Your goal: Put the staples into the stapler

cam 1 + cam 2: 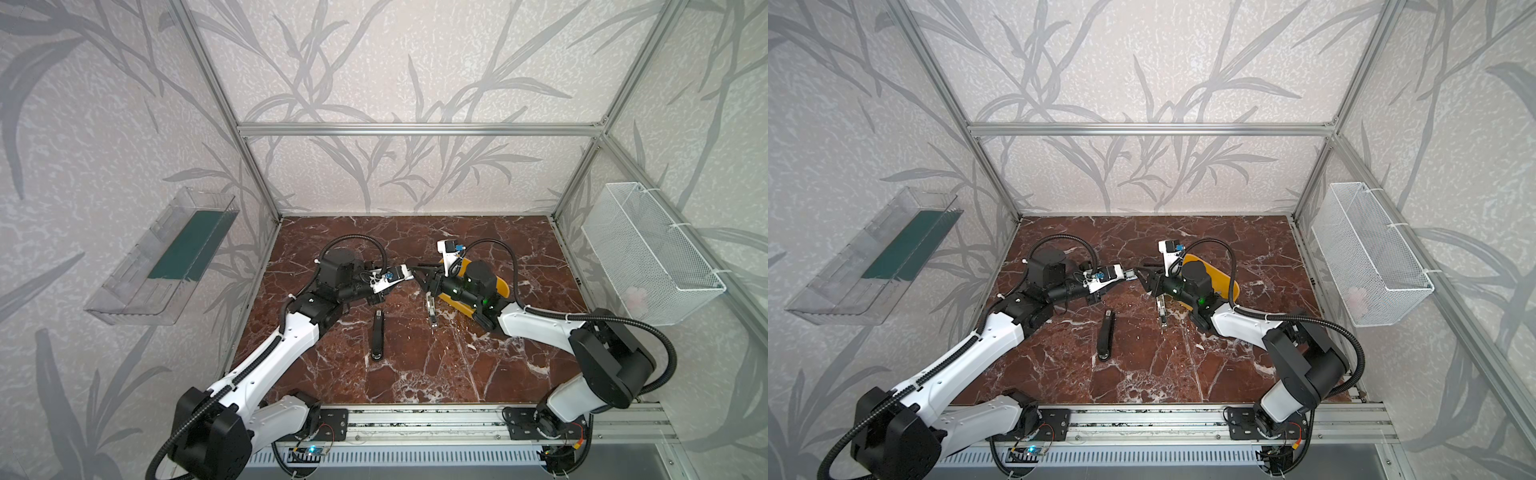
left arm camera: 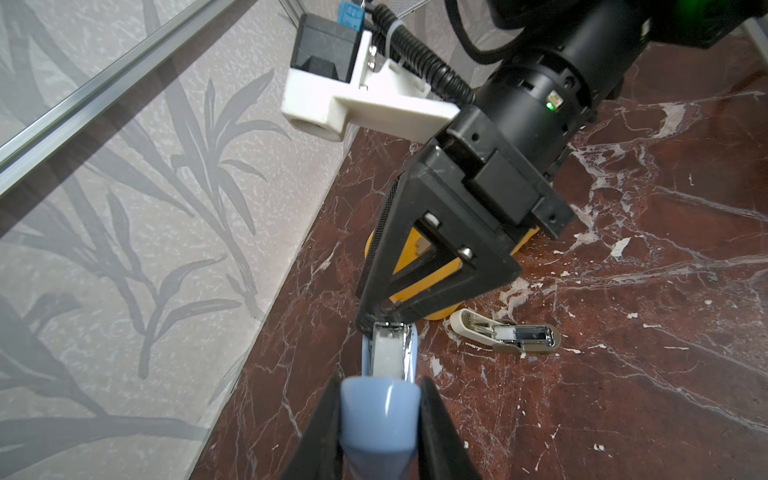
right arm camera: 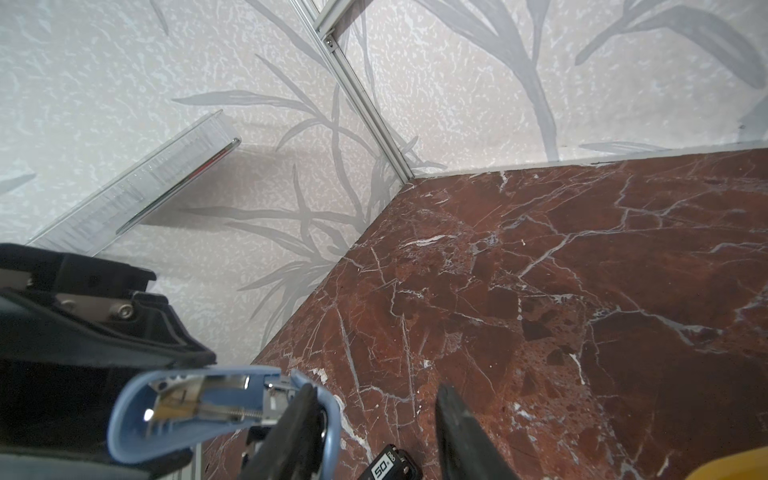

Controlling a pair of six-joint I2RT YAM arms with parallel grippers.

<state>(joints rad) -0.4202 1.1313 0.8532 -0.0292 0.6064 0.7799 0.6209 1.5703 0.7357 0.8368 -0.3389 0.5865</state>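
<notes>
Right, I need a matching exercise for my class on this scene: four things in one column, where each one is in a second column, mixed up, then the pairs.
Things
1. blue stapler
2. black stapler
3. beige stapler
4. basket

Places
A. on the table, beside the yellow tray
B. hung on a wall
C. held in the left gripper
D. lying alone on the table

Pairs: 1-C, 2-D, 3-A, 4-B

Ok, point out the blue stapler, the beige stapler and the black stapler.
blue stapler point(image 2: 380, 411), left wrist view, its rounded rear end.
beige stapler point(image 2: 505, 334), left wrist view, its open metal magazine.
black stapler point(image 1: 378, 334), a top view, middle of its body.
</notes>
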